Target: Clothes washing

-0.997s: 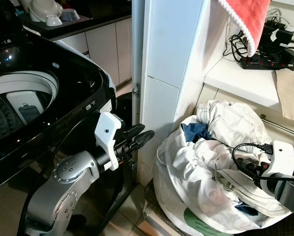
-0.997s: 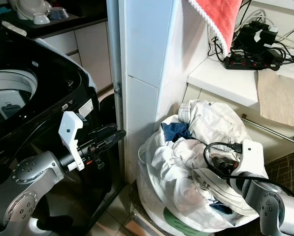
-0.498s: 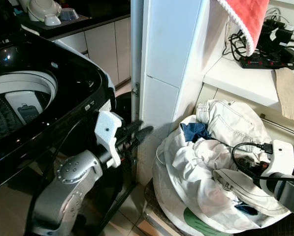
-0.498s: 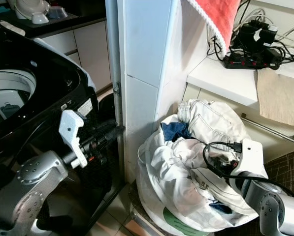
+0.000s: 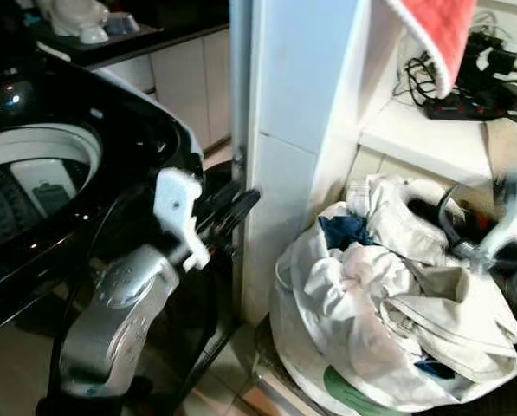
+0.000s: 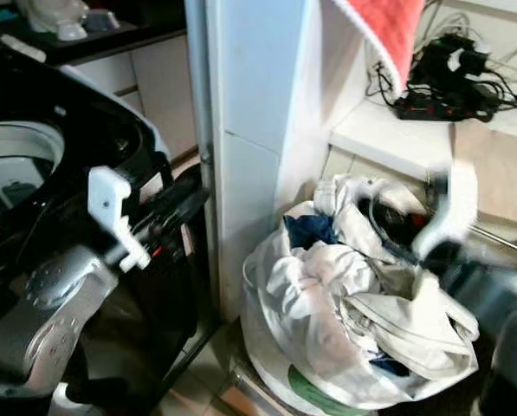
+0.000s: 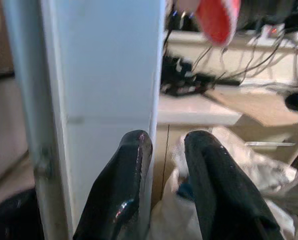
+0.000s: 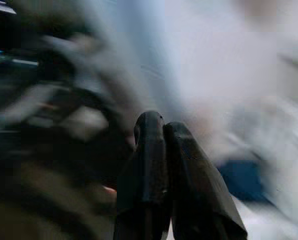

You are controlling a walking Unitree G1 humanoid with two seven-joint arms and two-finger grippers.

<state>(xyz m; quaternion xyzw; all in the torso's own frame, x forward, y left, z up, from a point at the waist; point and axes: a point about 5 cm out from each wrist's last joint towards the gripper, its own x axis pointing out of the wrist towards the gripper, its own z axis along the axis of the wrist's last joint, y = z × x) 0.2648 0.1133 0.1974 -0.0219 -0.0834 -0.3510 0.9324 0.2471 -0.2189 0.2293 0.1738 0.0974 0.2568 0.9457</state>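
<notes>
The left gripper [image 7: 161,150] is holding its two black fingers [image 7: 124,180] slightly apart with nothing between them, pointing at a white tiled pillar [image 7: 106,75]. Past it, white laundry [image 7: 238,175] is lying heaped, a red towel [image 7: 216,17] is hanging, and cables [image 7: 198,80] are sitting on a shelf [image 7: 196,110].

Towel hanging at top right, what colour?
Coral red towel with a white edge, best in the left eye view.

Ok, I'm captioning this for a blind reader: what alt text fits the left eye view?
A white bag heaped with pale clothes sits on a low stand beside a white tiled pillar. On the other side, the robot's left tool is raised near a black top-loading washing machine; its blurred right tool is over the clothes.
</notes>
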